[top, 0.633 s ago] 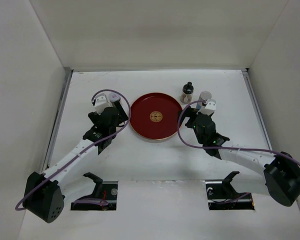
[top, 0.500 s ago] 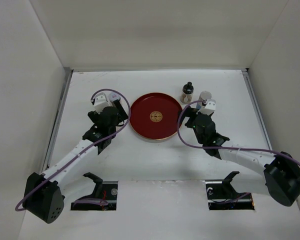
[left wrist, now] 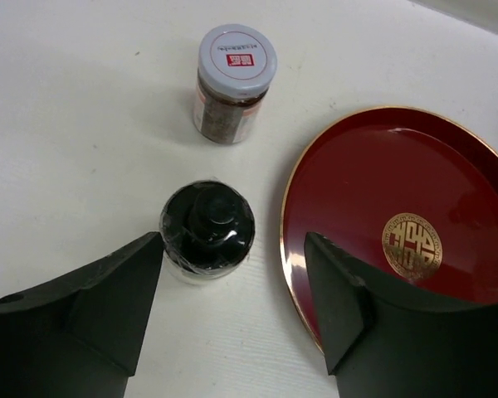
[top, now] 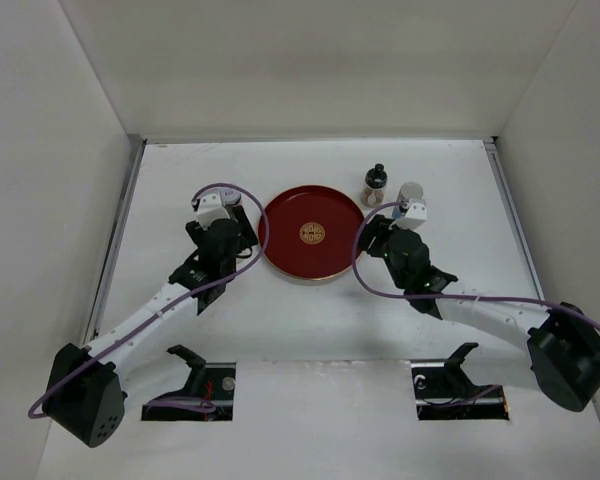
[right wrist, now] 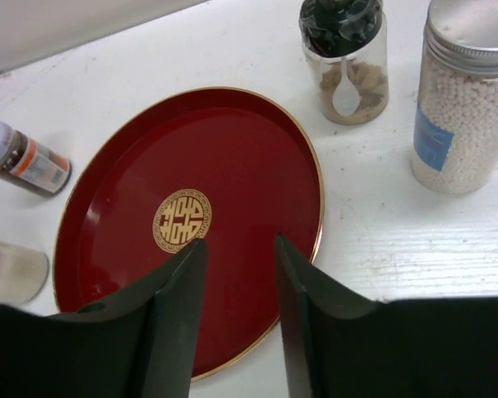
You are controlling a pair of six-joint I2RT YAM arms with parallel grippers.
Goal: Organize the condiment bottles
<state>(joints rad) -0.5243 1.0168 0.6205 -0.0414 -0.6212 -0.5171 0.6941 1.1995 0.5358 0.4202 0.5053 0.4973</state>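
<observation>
In the left wrist view a whitish condiment bottle with a black cap [left wrist: 207,230] stands just past my left gripper [left wrist: 234,240], close to the left finger. The jaws are open with bare table between them. A stubby jar with a pale round lid [left wrist: 235,79] stands farther out. My right gripper [right wrist: 239,240] hovers over the red tray [right wrist: 191,166], its jaws a narrow gap apart and holding nothing. To its right stand a black-capped bottle [right wrist: 346,58] and a pale-lidded jar of white beads [right wrist: 465,99]. The top view shows these as bottle [top: 376,185] and jar [top: 410,192].
The round red tray with its gold emblem [top: 280,215] lies mid-table between both arms, and its rim [left wrist: 292,215] runs just under my left gripper's right finger. White walls close in the table on the left, right and back.
My left arm has shifted a little to the right, toward the tray. The right arm and the bottles have hardly moved.
</observation>
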